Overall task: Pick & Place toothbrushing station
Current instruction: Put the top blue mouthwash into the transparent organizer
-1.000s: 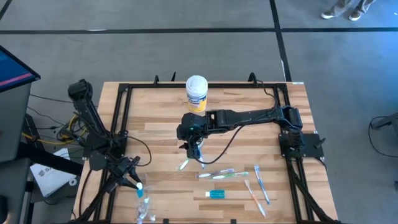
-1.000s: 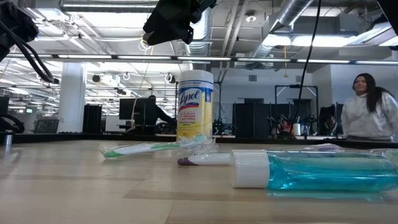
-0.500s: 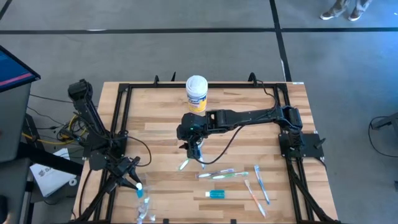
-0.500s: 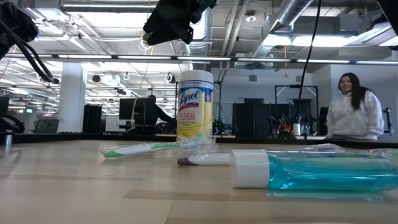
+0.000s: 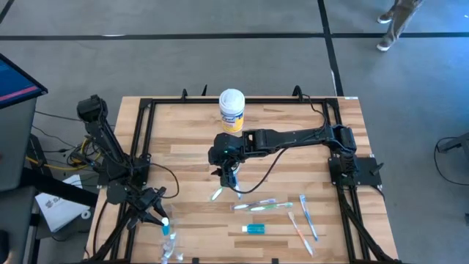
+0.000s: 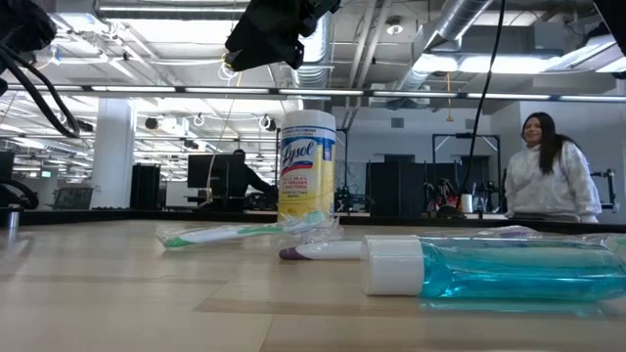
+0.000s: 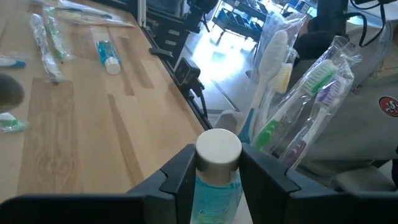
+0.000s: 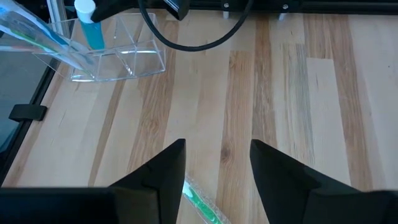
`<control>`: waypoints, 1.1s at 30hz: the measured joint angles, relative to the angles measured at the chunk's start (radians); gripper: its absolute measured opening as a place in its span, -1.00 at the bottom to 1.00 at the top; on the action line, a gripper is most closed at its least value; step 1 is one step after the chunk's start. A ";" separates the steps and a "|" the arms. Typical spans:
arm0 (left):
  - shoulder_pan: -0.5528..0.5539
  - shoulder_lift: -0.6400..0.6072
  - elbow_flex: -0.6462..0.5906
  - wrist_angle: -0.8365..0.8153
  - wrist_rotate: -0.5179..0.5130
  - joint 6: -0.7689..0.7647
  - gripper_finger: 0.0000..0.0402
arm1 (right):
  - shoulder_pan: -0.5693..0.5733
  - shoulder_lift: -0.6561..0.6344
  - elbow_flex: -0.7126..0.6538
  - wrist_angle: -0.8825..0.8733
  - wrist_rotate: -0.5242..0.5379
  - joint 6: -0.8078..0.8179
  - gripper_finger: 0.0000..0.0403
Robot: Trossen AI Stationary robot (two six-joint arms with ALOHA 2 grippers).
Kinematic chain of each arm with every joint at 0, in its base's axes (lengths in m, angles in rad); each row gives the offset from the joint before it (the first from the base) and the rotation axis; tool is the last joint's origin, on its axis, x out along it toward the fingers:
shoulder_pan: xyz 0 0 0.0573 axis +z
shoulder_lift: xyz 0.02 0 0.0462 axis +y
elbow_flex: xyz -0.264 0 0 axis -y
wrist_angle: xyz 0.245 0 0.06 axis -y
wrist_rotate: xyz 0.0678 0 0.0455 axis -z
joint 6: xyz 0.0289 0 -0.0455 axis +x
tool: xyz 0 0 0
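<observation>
Left pincer point(image 7: 217, 180) sits at the near left corner of the surface point(image 5: 190, 139), fingers either side of a white-capped teal mouthwash bottle point(image 7: 216, 168) standing at the clear holder point(image 8: 118, 59); grip or gap, I cannot tell. Right pincer point(image 8: 214, 171) hovers mid-surface, fingers spread, over a green toothbrush point(image 8: 202, 202). More toothbrushes point(image 5: 256, 206) lie scattered nearby.

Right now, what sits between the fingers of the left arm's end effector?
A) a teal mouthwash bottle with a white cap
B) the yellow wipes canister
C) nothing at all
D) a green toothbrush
A: the left wrist view shows the white-capped teal mouthwash bottle standing between the left end effector's two dark fingers, beside the clear organizer with wrapped toothbrushes.
</observation>
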 joint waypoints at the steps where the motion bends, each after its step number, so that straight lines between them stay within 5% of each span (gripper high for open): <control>1: 0.000 0.013 0.000 0.015 0.000 0.000 -0.46 | 0.000 0.000 0.000 0.000 0.000 0.000 -0.16; 33: 0.000 0.096 0.000 0.160 0.000 0.055 -0.42 | 0.000 0.000 0.000 0.000 0.000 -0.001 -0.16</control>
